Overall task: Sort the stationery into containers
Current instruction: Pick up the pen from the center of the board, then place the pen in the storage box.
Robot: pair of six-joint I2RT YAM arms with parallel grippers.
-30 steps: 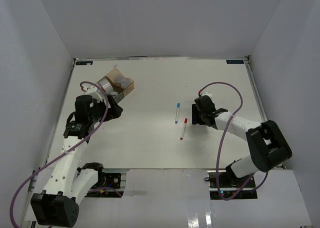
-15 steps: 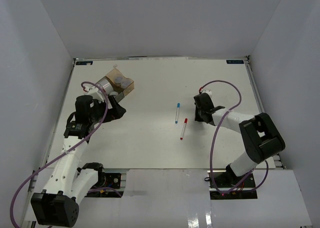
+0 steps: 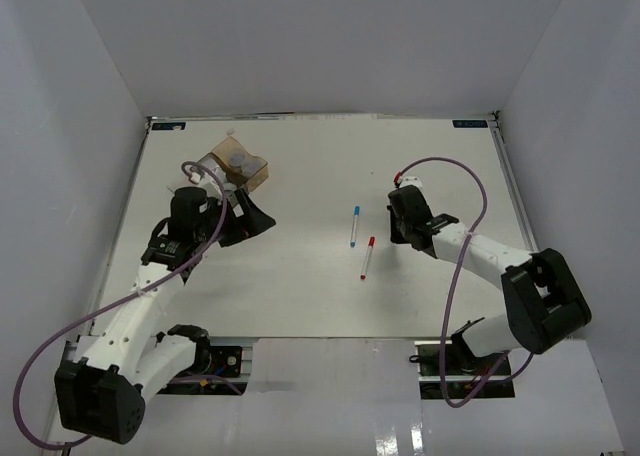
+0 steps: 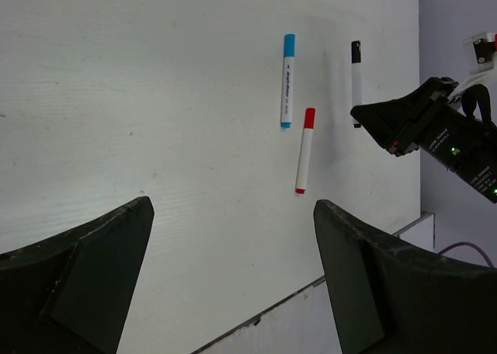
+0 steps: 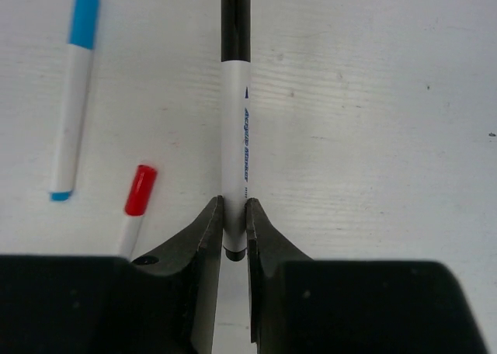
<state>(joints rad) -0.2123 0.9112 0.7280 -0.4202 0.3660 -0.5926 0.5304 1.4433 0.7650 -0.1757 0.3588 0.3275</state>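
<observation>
My right gripper (image 5: 234, 208) is shut on the near end of a black-capped marker (image 5: 234, 121) held just above the white table. To its left lie a blue-capped marker (image 5: 74, 98) and a red-capped marker (image 5: 137, 200). From above, the blue marker (image 3: 355, 226) and red marker (image 3: 367, 258) sit mid-table, and the right gripper (image 3: 395, 238) hides the black one. My left gripper (image 4: 233, 206) is open and empty, hovering (image 3: 250, 221) just in front of the containers (image 3: 240, 166): an amber box with clear boxes joined to it. The left wrist view also shows the black marker (image 4: 356, 74).
White walls close in the table on three sides. The table's near edge (image 4: 256, 323) runs well clear of the left gripper. The right arm's purple cable (image 3: 450, 166) loops over the right half of the table.
The right gripper's jaws have shut on the black marker's end. My left arm has swung right, away from the containers, and now faces the markers.
</observation>
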